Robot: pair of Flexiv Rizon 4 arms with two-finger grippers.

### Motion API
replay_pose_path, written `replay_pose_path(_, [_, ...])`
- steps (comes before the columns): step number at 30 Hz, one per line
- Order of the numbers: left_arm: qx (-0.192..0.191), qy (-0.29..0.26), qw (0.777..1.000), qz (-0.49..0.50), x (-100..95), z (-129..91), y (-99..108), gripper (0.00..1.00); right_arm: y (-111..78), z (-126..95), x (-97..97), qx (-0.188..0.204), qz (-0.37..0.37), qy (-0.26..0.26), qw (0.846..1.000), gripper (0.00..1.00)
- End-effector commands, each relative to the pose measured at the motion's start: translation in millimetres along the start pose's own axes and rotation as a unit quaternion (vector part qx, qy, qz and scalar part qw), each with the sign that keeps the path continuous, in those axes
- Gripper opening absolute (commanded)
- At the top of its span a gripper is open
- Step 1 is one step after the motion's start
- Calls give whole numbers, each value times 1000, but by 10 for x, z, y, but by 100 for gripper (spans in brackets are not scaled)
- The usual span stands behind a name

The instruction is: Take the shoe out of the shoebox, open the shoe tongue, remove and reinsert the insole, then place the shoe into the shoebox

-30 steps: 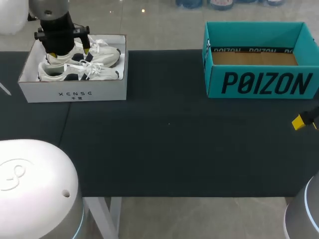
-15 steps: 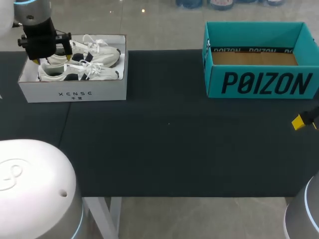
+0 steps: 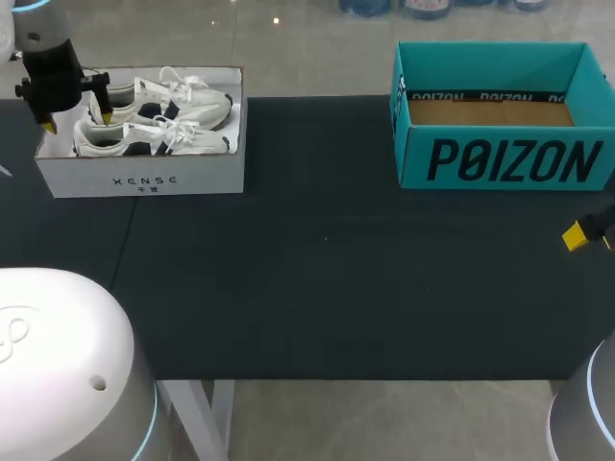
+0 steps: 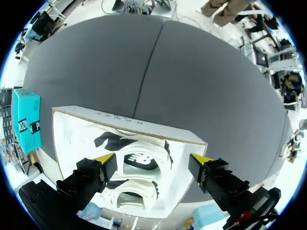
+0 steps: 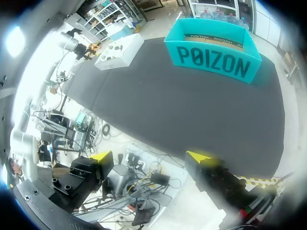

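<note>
Right wrist view: right gripper (image 5: 151, 157) spread, empty, beyond table (image 5: 192, 105) edge. Far left: two shoes (image 3: 154, 142) in white box (image 3: 192, 181); left gripper (image 3: 72, 117) spread above heel end. Advise: centre on one heel, clear box wall, avoid pinching both shoes.

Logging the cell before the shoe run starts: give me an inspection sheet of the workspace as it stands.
Surface: dark table, a seam in its left part.
Job's things: two white shoes lying side by side in the white shoebox, far left; open teal box, far right, no shoe inside.
Clutter: nothing seen.
Hands: left hand open, above the shoes at the shoebox's left end, touching nothing; right hand open, holding nothing, out past the table's edge.
Cables: nothing seen on the table.
Surroundings: nobody reaching over the table.
</note>
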State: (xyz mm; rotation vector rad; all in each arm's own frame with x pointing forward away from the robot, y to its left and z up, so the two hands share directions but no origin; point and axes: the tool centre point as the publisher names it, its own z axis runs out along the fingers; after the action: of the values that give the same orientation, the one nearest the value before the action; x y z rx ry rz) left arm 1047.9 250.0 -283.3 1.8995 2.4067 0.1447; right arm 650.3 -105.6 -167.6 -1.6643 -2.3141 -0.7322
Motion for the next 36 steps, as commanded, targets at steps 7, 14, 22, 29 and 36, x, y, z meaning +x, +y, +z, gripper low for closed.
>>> replay_pose_path(7, [62, 27, 997, 22, 223, 262, 416, 100, 14, 8, -6, 2, 1, -1, 1000, 100])
replay_pose_path(14, [72, 20, 997, 26, 208, 423, 446, 100, 14, 8, -6, 2, 1, -1, 1000, 100])
replay_pose_path(22, [84, 16, 996, 24, 186, 624, 391, 100, 14, 8, -6, 2, 1, -1, 1000, 100])
replay_pose_path(29, [87, 19, 996, 19, 224, 721, 432, 100, 14, 8, -6, 2, 1, -1, 1000, 100])
replay_pose_path(36, [84, 19, 996, 17, 244, 741, 482, 100, 14, 8, -6, 2, 1, -1, 1000, 100])
